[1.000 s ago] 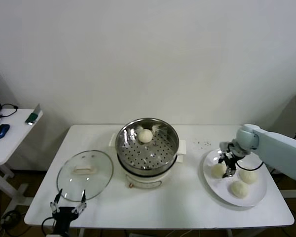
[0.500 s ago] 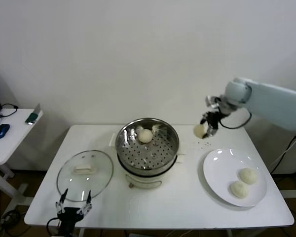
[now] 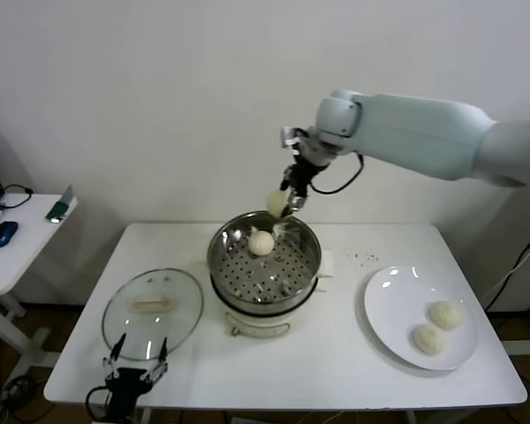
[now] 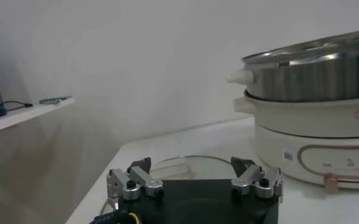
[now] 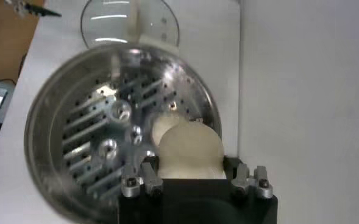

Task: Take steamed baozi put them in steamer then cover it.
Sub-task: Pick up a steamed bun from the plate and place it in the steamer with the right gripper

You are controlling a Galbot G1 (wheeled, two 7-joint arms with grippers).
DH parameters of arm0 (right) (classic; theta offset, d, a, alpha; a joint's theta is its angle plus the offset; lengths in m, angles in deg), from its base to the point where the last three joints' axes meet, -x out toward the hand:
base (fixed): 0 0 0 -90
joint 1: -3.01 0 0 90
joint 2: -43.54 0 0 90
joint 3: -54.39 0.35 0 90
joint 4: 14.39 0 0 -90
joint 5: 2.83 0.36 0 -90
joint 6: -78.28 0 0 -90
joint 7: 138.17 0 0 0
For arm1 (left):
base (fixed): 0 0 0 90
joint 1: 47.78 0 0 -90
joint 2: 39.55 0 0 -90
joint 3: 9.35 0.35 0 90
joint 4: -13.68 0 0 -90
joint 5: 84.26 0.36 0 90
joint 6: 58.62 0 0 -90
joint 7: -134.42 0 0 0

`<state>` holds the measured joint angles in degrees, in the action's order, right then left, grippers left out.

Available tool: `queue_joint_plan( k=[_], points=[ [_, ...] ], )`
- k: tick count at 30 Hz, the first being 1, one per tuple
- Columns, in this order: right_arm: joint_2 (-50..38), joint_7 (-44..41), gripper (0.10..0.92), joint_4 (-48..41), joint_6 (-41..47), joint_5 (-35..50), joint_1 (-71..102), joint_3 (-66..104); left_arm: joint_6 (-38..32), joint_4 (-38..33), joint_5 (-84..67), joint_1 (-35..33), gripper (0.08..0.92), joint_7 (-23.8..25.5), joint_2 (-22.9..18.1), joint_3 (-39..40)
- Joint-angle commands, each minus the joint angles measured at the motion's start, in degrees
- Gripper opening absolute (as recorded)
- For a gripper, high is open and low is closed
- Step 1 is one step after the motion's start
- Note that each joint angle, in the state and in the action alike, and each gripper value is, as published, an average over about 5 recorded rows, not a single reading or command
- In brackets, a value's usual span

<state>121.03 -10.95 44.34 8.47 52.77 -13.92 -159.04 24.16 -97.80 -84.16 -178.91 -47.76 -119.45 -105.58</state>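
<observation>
Right arm: pale blue-white, jointed, reaching in from the robot's right, stretched across and raised high, wrist bent downward. Right gripper (image 3: pixel 285 200): dark metal, pointing down, jaws closed on a small round cream-white steamed baozi (image 3: pixel 277 202), which fills the space between the jaws in the right wrist view (image 5: pixel 190 152).

Left arm: low at the robot's left, near the front edge of the white tabletop (image 3: pixel 336 362). Left gripper (image 3: pixel 136 364): black body, black fingertips, jaws spread wide, holding nothing, pointing forward.
</observation>
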Motion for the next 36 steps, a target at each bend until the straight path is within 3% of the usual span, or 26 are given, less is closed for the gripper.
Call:
queue_joint_plan(
  k=[1,23,31,36],
  points=[
    [9.41,2.27,0.679,-1.87,1.58,3.46,4.28,-1.55,-0.03,-0.61,-0.12,-0.44,0.823,0.12,0.12,0.17],
    [9.93,3.99,0.689,-0.61,2.06,0.12,10.93,-3.34,0.22,1.42,0.09,2.32,0.823,0.11,0.09,0.49],
    [8.78,3.13,0.812,0.08,2.03,-1.12,9.69,-3.13,0.27,1.74,0.27,2.73,0.823,0.03,0.15,0.66],
    [5.14,1.8,0.822,3.01,1.47,-0.69,4.91,-2.86,0.32,1.63,0.29,2.77,0.823,-0.07,0.11,0.63]
  ],
)
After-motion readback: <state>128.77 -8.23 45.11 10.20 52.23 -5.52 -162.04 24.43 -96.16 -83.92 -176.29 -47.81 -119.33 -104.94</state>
